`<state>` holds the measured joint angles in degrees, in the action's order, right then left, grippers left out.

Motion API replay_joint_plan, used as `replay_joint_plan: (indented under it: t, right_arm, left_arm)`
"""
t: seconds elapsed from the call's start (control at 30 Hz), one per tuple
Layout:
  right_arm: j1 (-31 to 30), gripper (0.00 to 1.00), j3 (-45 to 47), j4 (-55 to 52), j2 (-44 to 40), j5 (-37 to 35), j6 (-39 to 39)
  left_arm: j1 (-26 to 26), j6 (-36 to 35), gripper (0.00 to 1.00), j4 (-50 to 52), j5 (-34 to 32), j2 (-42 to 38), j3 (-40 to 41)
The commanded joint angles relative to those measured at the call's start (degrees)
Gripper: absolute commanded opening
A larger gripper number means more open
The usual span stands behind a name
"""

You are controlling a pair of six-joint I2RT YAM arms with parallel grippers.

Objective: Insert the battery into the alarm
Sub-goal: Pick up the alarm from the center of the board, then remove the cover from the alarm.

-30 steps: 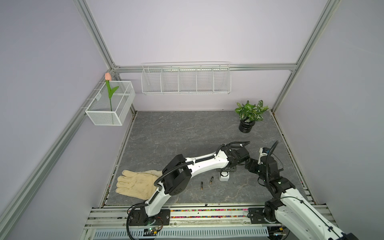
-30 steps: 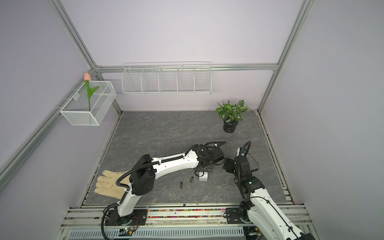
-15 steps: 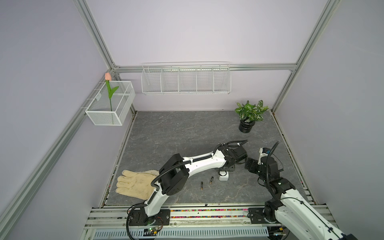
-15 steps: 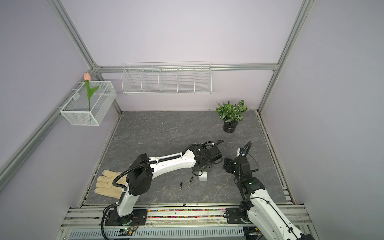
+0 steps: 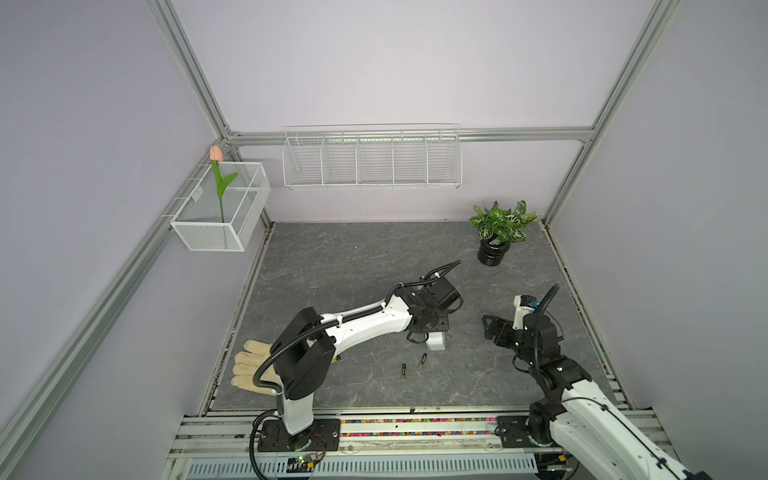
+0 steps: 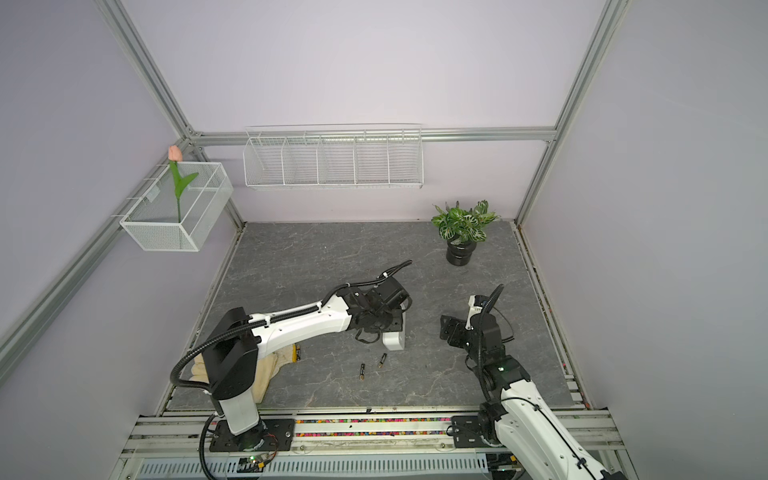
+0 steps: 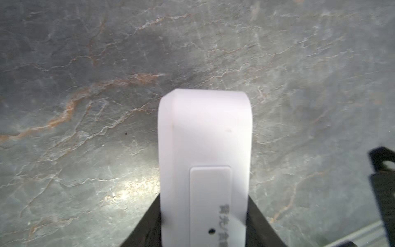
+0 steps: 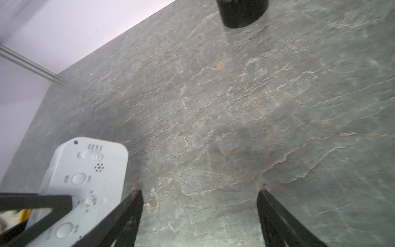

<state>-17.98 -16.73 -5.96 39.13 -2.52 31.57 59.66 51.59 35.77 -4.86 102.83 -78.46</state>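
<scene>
Left gripper (image 7: 204,213) is pinching the white alarm clock (image 5: 435,341) on edge near mid-table; right gripper (image 8: 199,192) is spread, empty. Looks light, stiff, slick plastic, so I'd grip its flat sides, clear of the back.

Top views look down; close wrist views share the alarm (image 7: 204,136).

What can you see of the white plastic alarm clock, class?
The white rounded plastic alarm clock is held on edge between the left gripper's black jaws, low over the grey marbled tabletop; contact is unclear. Its back shows round buttons, a slider and speaker holes; its narrow side carries a printed rectangular button.
</scene>
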Motion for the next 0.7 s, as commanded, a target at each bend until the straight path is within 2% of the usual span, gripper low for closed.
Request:
replay_joint_plan:
  t: [0.0,0.2,0.33,0.5,0.67]
  right_arm:
    - [0.22,0.86,-3.03,1.03,-2.39,9.14,4.63]
    - [0.29,0.87,-6.53,7.93,-3.20,19.53,15.19]
    - [0.25,0.88,-7.87,16.58,-1.10,24.48,22.95]
    - [-0.05,0.88,-11.13,22.85,4.19,29.62,27.39]
    - [-2.63,0.87,-13.50,25.91,8.04,30.58,28.73]
  left_arm:
    - [-2.74,-2.32,0.43,-13.65,6.16,-6.05,4.85]
    - [-9.08,-4.09,0.40,-27.54,14.61,-16.66,16.13]
    - [-13.36,0.07,0.39,-39.01,22.06,-23.35,23.76]
    - [-14.00,3.80,0.39,-48.29,25.93,-27.66,28.93]
    - [-13.98,6.35,0.38,-53.47,28.89,-28.85,29.83]
